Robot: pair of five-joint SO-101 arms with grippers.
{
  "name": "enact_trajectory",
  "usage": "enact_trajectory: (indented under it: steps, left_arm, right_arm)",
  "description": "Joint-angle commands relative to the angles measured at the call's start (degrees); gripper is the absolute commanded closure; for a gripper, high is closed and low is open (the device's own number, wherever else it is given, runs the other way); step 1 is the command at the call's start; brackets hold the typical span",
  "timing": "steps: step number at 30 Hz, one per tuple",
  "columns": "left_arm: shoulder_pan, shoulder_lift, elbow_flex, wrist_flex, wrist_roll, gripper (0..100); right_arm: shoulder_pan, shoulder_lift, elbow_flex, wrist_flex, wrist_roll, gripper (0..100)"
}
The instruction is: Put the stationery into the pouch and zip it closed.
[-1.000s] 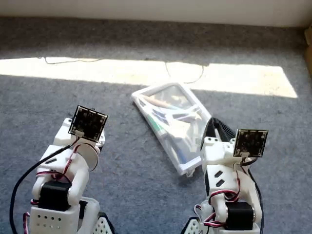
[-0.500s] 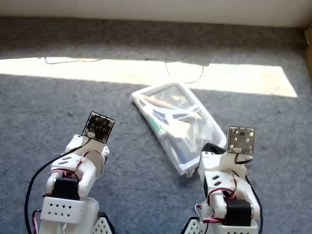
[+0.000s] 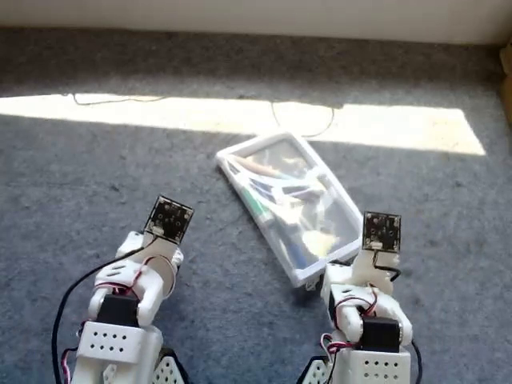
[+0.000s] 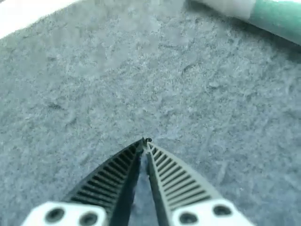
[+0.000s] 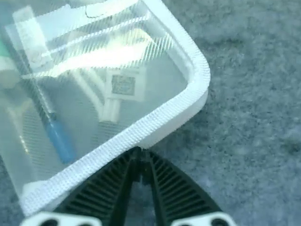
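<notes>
Carpeted indoor room; home or office cannot be told. Grey carpet (image 3: 96, 192) carries the rig. Pale wall (image 3: 240, 14) at far edge, sunlight strip (image 3: 176, 116), thin cable (image 3: 308, 124) loose on carpet.

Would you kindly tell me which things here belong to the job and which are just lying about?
For the job:
- clear pouch
- stationery inside it, including a blue pen

Lying about:
- thin cable on the carpet, beyond the pouch
</notes>
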Motion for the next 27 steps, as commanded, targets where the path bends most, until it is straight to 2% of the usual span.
enact_trajectory:
  steps: [1,14,20,27]
  left_arm:
    - [-0.7,-0.4,1.6,-2.9,0.5,99]
    - [-0.7,0.1,1.6,-2.5,0.5,99]
    - [-0.7,-0.4,1.5,7.3,0.5,99]
    - [-0.7,-0.4,1.5,7.4,0.5,99]
  right_arm:
    - [0.3,-0.1,3.6,0.3,-0.1,99.4]
    - [0.4,0.0,6.4,0.6,-0.1,99.4]
    - [0.4,0.0,6.4,0.6,-0.1,99.4]
    - [0.4,0.0,6.4,0.6,-0.1,99.4]
